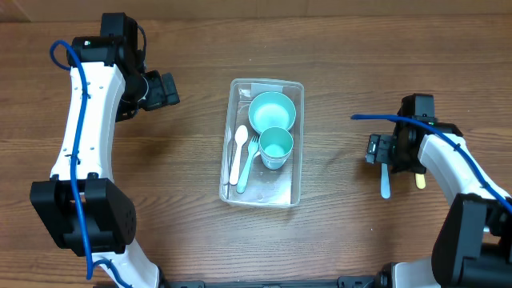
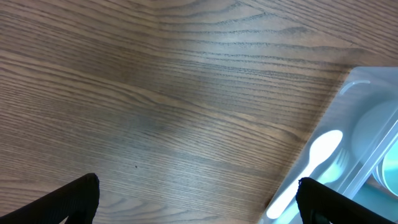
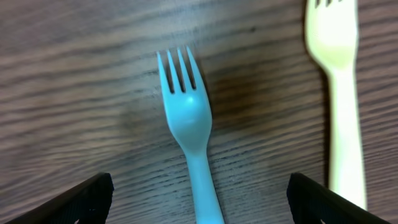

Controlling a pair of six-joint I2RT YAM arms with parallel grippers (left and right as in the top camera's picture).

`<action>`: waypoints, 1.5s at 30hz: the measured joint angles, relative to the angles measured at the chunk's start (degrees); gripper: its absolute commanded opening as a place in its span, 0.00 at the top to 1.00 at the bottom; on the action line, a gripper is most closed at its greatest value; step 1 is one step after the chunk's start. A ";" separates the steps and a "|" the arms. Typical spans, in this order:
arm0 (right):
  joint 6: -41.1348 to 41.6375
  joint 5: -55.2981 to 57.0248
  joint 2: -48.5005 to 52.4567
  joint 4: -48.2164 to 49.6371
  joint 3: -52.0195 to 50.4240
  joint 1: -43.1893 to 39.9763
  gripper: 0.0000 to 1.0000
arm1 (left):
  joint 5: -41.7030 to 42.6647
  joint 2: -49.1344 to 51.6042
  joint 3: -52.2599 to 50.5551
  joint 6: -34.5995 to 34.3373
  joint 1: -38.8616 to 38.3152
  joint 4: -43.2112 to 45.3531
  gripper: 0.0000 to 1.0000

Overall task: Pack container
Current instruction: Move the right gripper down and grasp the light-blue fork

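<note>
Right gripper [image 3: 199, 190], jaws spread, hovers over a blue fork [image 3: 186, 118] beside a yellow fork [image 3: 339, 62]; left gripper [image 1: 166, 90], likewise spread, hangs near the clear container [image 1: 276, 190].

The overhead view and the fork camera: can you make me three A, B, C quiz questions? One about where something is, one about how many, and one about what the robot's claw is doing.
1. Where is the white spoon?
A. in the container
B. on a plate
C. on the floor

2. How many forks lie on the table, outside the container?
A. one
B. two
C. four

3. Over the blue fork, the right gripper is:
A. shut on it
B. open
C. holding a cup

Answers:
1 A: the spoon lies inside the clear walls of the container.
2 B: the blue fork and a yellow fork lie side by side on the wood.
3 B: its fingers stand wide apart, with the fork lying free between them.
</note>
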 measured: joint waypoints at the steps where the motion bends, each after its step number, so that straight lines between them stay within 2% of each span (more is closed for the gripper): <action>1: -0.15 0.07 0.52 0.35 -0.26 0.00 0.09 | 0.00 0.00 0.00 0.00 0.00 0.00 0.00; 9: -1.14 0.15 4.90 2.82 -0.42 0.00 0.11 | 0.00 0.00 0.00 0.00 0.00 0.00 0.00; 14: -1.49 -0.11 5.53 3.34 -0.39 0.00 0.17 | 0.00 0.00 0.00 0.00 0.00 0.00 0.00; 20: -1.68 -0.33 5.62 3.19 -0.33 0.00 0.55 | 0.00 0.00 0.00 0.00 0.00 0.00 0.00; 26: -1.42 -0.24 6.34 -0.07 1.05 0.00 0.66 | 0.00 0.00 0.00 0.00 0.00 0.02 0.00; 29: -1.42 -0.04 7.13 -3.48 2.82 0.00 0.78 | 0.00 0.00 0.00 0.00 0.00 0.00 0.00; 34: -1.18 0.13 7.21 -4.24 5.31 0.00 0.91 | 0.00 0.00 0.00 0.00 0.00 0.00 0.00; 35: -1.22 0.17 7.21 -4.28 5.33 0.00 0.91 | 0.00 0.00 0.00 0.00 0.00 0.00 0.00; 36: -1.01 0.15 7.21 -4.31 5.33 0.00 0.86 | 0.00 0.00 0.00 0.00 0.00 0.00 0.00; 38: -0.48 0.17 7.21 -4.33 5.33 0.00 0.69 | 0.00 0.00 0.00 0.00 0.00 0.00 0.00; 41: -0.46 0.17 7.21 -4.46 5.33 0.00 0.56 | 0.00 0.00 0.00 0.00 0.00 0.00 0.00; 45: -0.09 0.15 7.21 -4.46 5.33 0.00 0.54 | 0.00 0.00 0.00 0.00 0.00 0.02 0.00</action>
